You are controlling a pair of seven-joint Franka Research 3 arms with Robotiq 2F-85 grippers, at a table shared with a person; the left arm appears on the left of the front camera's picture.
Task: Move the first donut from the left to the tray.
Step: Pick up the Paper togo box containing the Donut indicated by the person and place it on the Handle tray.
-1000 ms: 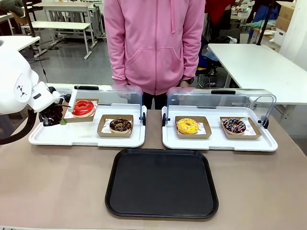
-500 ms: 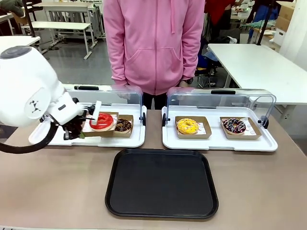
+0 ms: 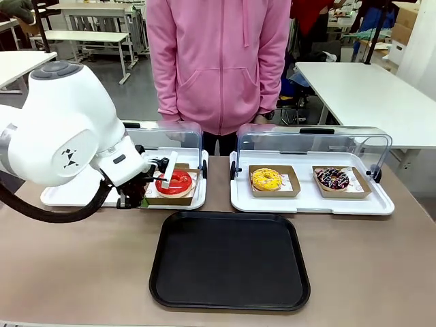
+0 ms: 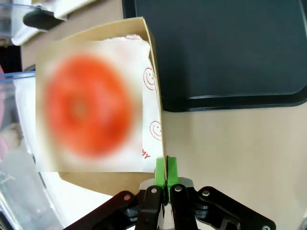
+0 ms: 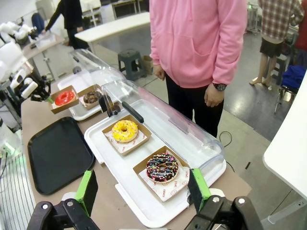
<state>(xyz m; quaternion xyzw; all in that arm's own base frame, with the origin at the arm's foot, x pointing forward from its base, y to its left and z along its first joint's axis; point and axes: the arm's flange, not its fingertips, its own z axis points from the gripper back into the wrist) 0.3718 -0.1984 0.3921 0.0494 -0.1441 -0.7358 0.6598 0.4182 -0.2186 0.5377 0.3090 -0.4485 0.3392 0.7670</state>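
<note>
Red donut (image 3: pixel 178 181) in its holder hangs over the brown table (image 3: pixel 82 259) at the tray's (image 3: pixel 229 262) ten o'clock, my left gripper (image 4: pixel 166 167) pinched tight on its wall

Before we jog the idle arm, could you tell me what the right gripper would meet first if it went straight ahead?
Probably the sprinkled chocolate donut in its holder, though depth is unclear.

We see a yellow donut (image 3: pixel 266 179) and a sprinkled chocolate donut (image 3: pixel 332 178) in cardboard holders on the right white display tray (image 3: pixel 312 201), its clear lid (image 3: pixel 313 142) raised.
</note>
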